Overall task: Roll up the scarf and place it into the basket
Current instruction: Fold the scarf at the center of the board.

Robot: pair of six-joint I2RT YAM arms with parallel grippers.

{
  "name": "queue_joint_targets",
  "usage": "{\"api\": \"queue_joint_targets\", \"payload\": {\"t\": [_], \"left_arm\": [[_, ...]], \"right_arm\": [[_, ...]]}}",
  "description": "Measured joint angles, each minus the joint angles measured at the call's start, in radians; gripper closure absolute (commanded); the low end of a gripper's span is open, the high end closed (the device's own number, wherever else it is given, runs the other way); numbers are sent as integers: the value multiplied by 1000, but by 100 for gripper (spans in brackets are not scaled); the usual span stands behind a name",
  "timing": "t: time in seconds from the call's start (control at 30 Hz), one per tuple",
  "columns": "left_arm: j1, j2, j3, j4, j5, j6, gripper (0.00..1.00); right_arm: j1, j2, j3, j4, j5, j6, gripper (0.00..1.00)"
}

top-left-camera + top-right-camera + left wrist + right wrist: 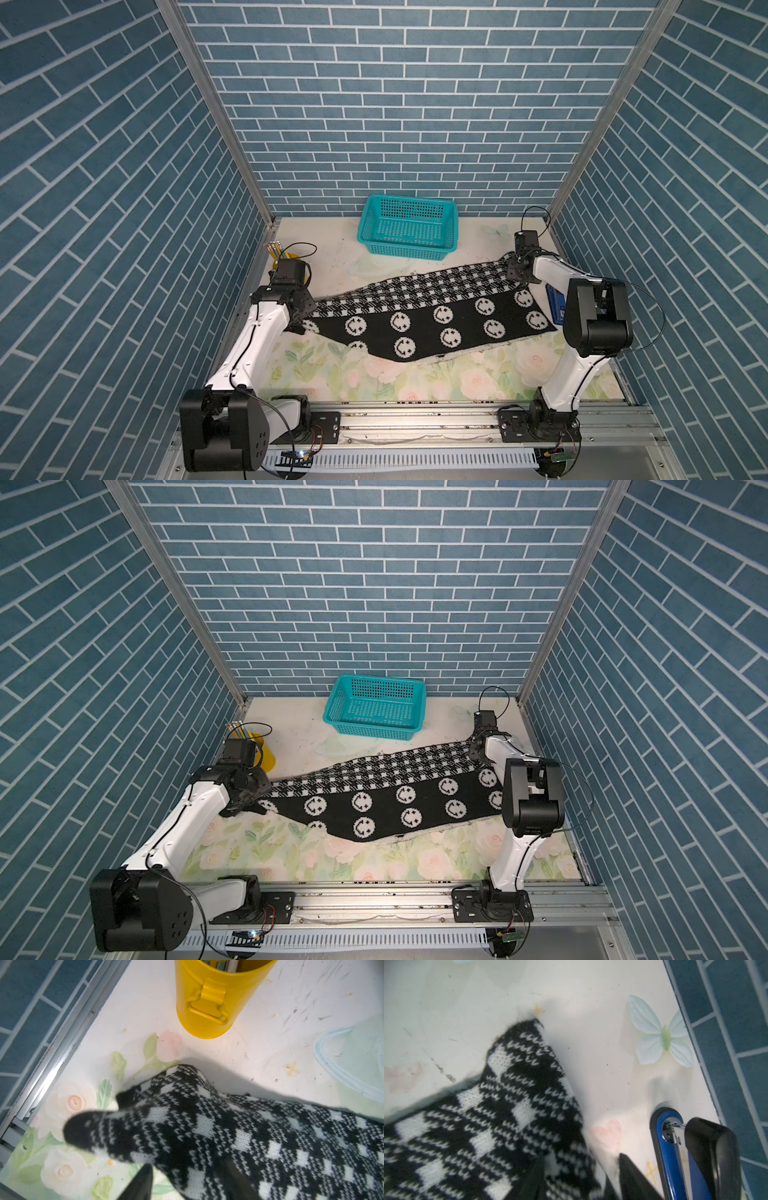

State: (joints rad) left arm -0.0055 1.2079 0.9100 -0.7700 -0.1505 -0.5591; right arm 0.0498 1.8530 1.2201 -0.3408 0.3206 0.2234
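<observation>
Both top views: the scarf point(415, 307) lies unrolled on the flowered table point(374, 374), running slantwise from left of centre up toward the right. Its check band is on the far side and its smiley faces on the near side. The basket point(405, 251) stands apart from it at the back centre, against the wall, with nothing inside.

Left arm: from its base at the lower left, the white link slopes up and inward. The wrist is turned toward frame right, and the left gripper point(301, 322) points down over the scarf's left end. In the left wrist view its fingers point(143, 1182) stand apart. One is off the cloth's edge and the other is a dark blur over the check. The corner between them is humped and blurred, and no pinch shows. A yellow cup point(207, 1001) stands just past this corner.

Right arm: from its base at the lower right, the link rises to a black elbow at mid right. The forearm reaches back from there, setting the right gripper point(519, 278) nose-down on the scarf's upper right corner. In the right wrist view its fingers point(633, 1178) are likewise spread. One is on bare table and the other over the knit, and the corner's edge lies loose between them. A blue stapler point(672, 1157) lies beside this gripper, close to the right wall
</observation>
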Motion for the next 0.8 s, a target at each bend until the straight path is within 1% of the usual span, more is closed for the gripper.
{"api": "queue_joint_targets", "payload": {"t": [0.07,0.17,0.33,0.5,0.57,0.6,0.63,0.73,0.77,0.8], "left_arm": [[2,0,7,7,2,1,0],[2,0,32,31,14,8,0],[2,0,77,85,86,21,0],[1,0,81,114,148,26,0],[-3,0,81,122,168,27,0],[-7,0,81,128,176,28,0],[-16,1,81,135,182,28,0],[-54,23,81,156,203,29,0],[-64,34,81,162,209,29,0],[-76,49,81,167,217,30,0]], "right_arm": [[-12,-7,-29,3,-2,-9,23],[-44,-53,-119,10,-26,-11,22],[-71,-142,-262,19,-60,-10,21],[-75,-164,-300,54,-107,-2,22],[-79,-181,-327,74,-134,7,25],[-79,-192,-344,84,-147,11,33],[-79,-202,-361,95,-162,14,45],[-78,-221,-391,114,-196,31,91],[-77,-225,-393,112,-198,32,100],[-76,-229,-394,107,-200,34,100]]}}
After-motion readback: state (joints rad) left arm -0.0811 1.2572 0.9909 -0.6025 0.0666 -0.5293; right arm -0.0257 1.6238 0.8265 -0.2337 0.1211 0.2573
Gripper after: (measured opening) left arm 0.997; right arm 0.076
